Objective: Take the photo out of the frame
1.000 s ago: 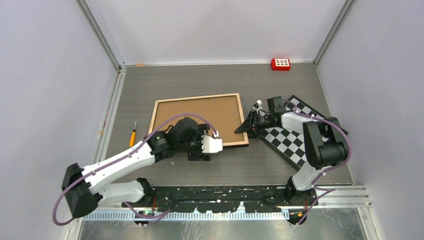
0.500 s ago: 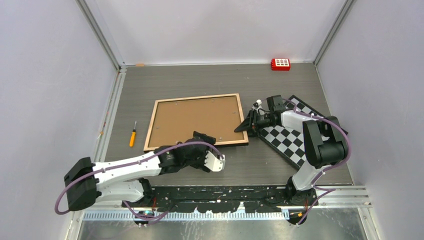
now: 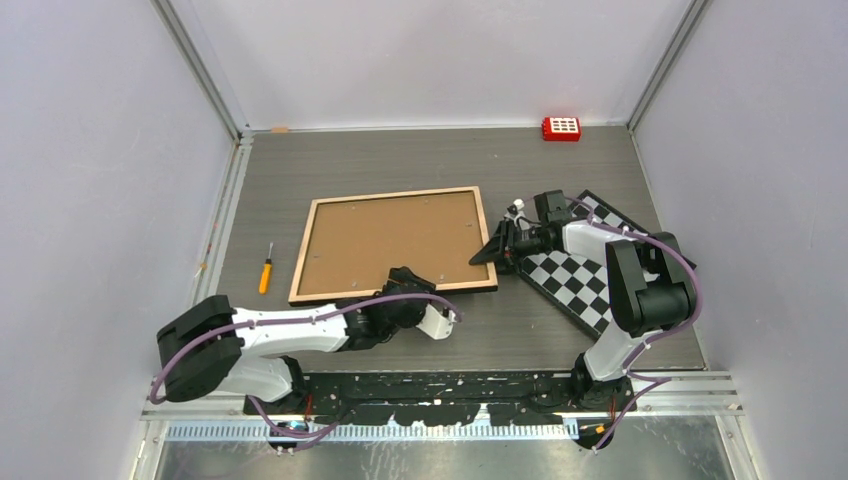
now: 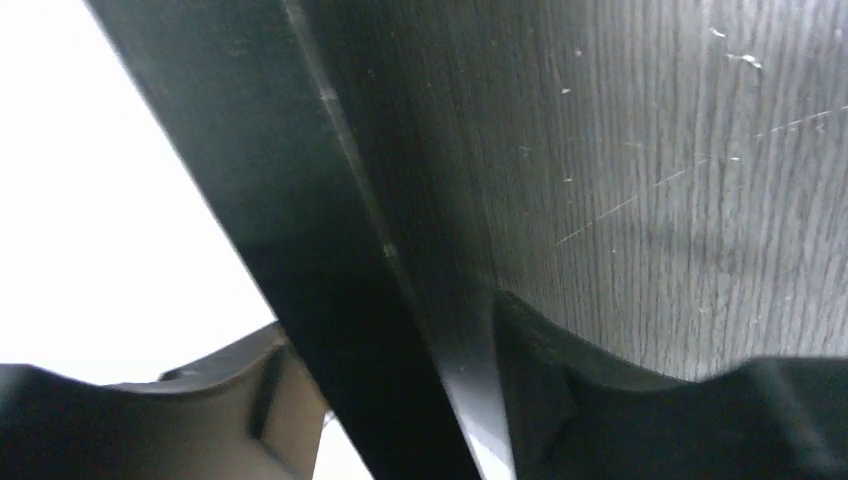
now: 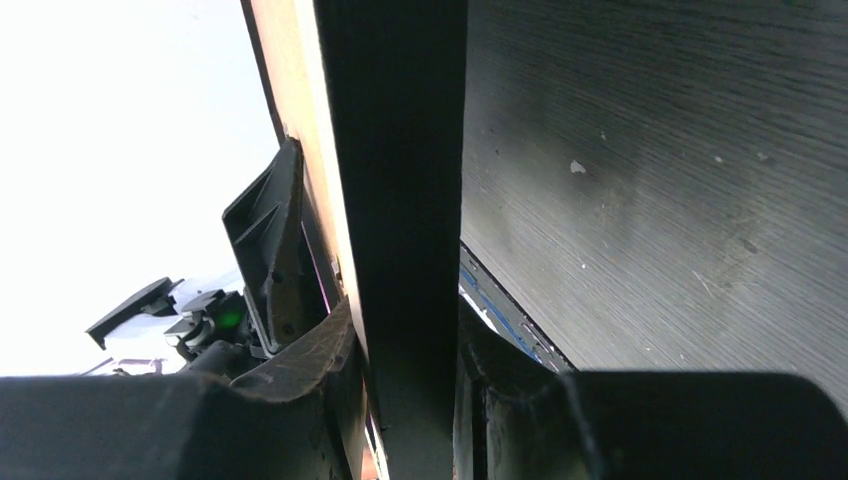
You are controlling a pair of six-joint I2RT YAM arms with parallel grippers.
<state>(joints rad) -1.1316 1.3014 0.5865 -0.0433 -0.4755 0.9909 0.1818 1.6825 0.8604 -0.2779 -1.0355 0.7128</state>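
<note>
The frame (image 3: 385,240) is face down with its near edge held up off the table, showing brown board with a pale wood rim. The photo is hidden under it. My left gripper (image 3: 405,285) lies low at the frame's near edge. In the left wrist view the black frame edge (image 4: 330,250) runs between the fingers of my left gripper (image 4: 400,400), not yet touching both. My right gripper (image 3: 497,250) is at the frame's right edge. In the right wrist view my right gripper (image 5: 410,400) is shut on the black frame edge (image 5: 400,200).
A black-and-white checkerboard (image 3: 580,275) lies under the right arm, right of the frame. An orange-handled screwdriver (image 3: 266,268) lies left of the frame. A red block (image 3: 561,128) sits at the back wall. Walls close in on three sides.
My left arm has dropped low, and its gripper now sits on the frame's near edge. The right arm has not moved.
</note>
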